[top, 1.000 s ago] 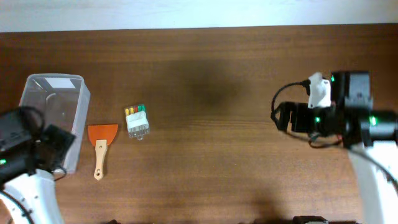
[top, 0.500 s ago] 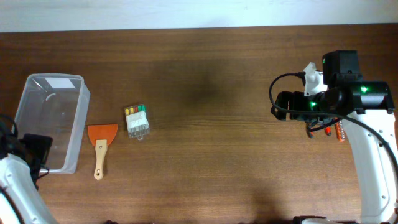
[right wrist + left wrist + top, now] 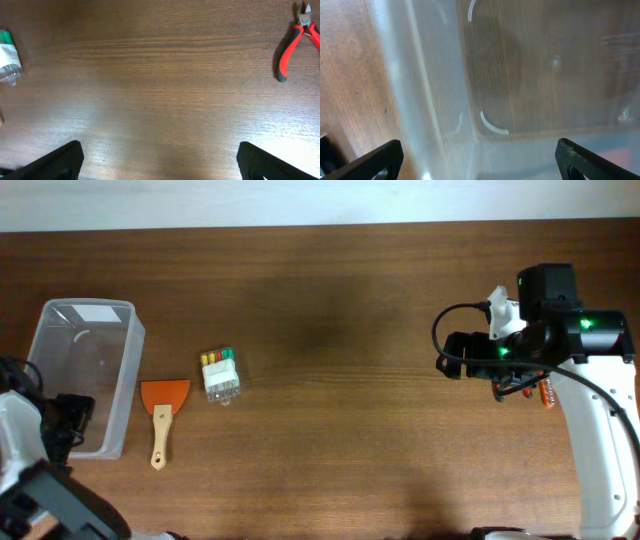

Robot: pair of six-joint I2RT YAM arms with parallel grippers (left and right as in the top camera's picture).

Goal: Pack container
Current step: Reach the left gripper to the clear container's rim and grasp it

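Container (image 3: pixel 90 303) set near left edge of counter (image 3: pixel 330 430), nothing packed. Left jaws spread wide over its wall; right jaws spread wide, nothing held. Light tub could be shoved or tipped if wall is clipped.

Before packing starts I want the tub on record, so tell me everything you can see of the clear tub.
The tub is a large rectangular box of clear plastic with rounded corners and a rim. It stands upright, open-topped and empty, at the table's left end, with a white label at its far end. An orange scraper lies just right of it, apart. The open left claw hangs over its near end, holding nothing.
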